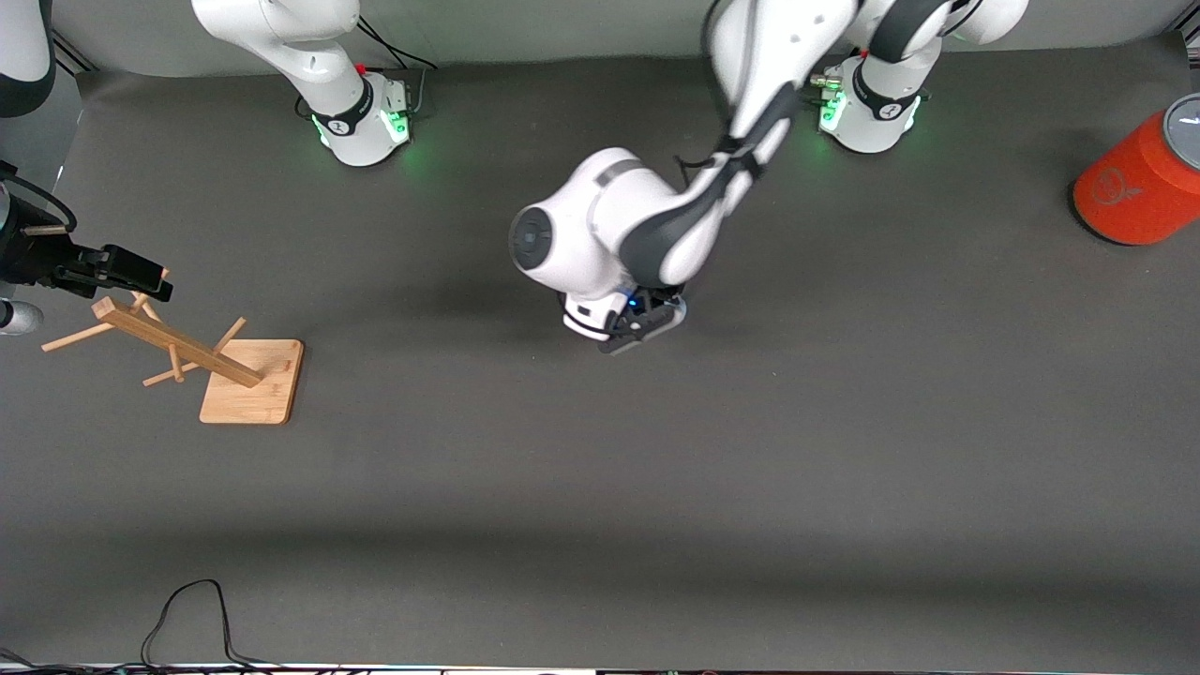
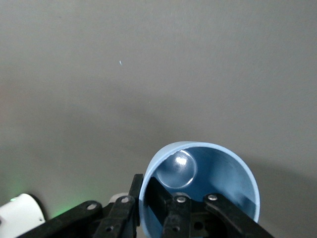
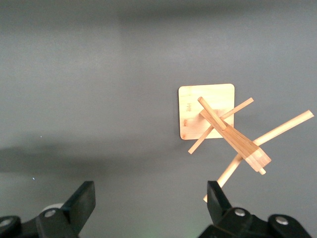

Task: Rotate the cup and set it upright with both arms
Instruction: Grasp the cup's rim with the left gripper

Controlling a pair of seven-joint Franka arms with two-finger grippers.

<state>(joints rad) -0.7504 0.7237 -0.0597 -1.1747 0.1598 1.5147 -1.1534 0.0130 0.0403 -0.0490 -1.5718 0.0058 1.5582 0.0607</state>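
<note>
While the left gripper is at mid-table, its fingers are clamped on the rim of the pale-blue cup: one finger inside the mouth, the other outside the wall, per the left wrist view. Cup is roughly central with respect to the table, a bit toward the edge where the bases stand, mostly hidden under the left arm in the front view; only a blue sliver shows there. Whether the cup rests on the table or is off it, cannot tell. Right gripper waits with fingers wide apart and nothing between them, over the wooden mug tree near the right arm's end of the table. Step in hand, as judged: secure the rim pinch, then lift and turn. To do it well, keep the pinch deep on the wall so the thin plastic does not slip or flex, lift straight before rotating, turn slowly, and present the cup body sideways so the right gripper can take the outer wall. Room: plenty of bare table toward the front camera's edge and around the centre. Orange-red cylinder with grey lid sits at the left arm's end, well apart. Right arm should rise clear of the mug tree pegs before travelling to the centre.
</note>
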